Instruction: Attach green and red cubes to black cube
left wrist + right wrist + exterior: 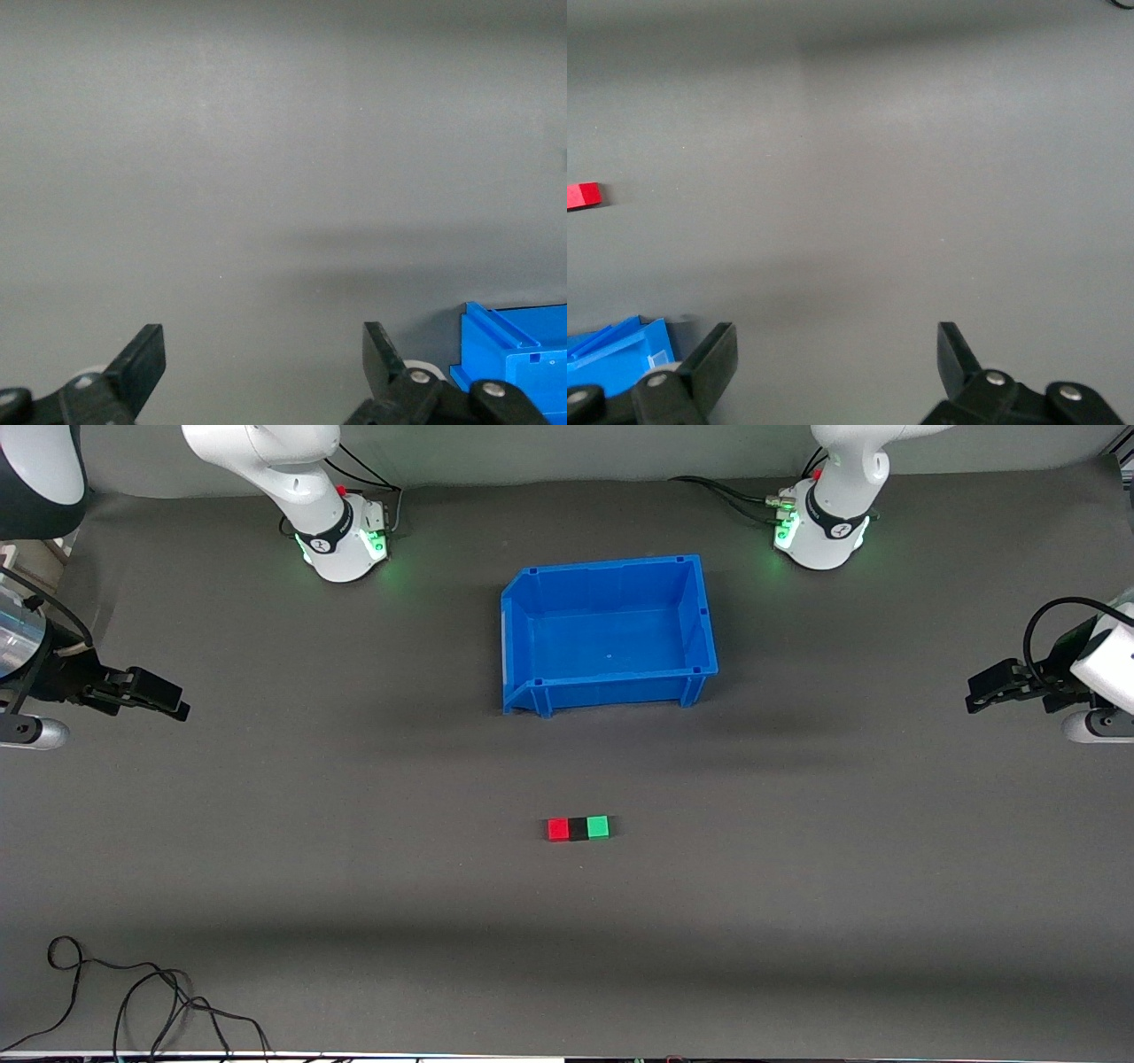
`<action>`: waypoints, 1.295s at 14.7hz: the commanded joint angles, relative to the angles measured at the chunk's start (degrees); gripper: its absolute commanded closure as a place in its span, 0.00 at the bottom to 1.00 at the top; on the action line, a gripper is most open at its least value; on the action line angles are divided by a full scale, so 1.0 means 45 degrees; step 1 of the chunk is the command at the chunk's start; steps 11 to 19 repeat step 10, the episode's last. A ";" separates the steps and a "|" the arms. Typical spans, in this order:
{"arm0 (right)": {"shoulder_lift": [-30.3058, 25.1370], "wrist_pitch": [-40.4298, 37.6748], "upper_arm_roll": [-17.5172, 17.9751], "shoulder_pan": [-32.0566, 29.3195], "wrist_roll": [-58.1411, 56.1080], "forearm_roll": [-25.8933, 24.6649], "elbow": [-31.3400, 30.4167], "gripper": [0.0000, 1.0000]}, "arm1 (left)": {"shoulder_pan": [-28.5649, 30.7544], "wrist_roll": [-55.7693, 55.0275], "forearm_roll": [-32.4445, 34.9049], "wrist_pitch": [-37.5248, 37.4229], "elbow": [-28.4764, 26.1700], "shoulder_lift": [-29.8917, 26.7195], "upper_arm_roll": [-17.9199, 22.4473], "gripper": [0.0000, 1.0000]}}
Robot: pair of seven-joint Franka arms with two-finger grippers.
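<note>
- Both sets of jaws stand wide apart and hold nothing: the left gripper (977, 693) and right gripper (173, 701) wait at opposite ends of the surface (354, 886).
- Well away from both jaws, midway between them, the red cube (557, 830), black cube (578, 829) and green cube (598, 826) sit touching in a row.
- Risk: any careless sweep through the middle could knock the joined row apart.

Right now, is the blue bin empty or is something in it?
Empty. The front view looks straight down onto the blue bin's bare floor; the red cube, black cube and green cube sit in a row on the mat, nearer the camera.
</note>
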 commanded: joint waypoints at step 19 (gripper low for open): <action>-0.0216 -0.0191 0.0309 -0.0135 -0.0012 -0.0020 0.0056 0.00 | 0.0043 -0.0090 0.0011 -0.0111 0.0144 0.0150 -0.0023 0.01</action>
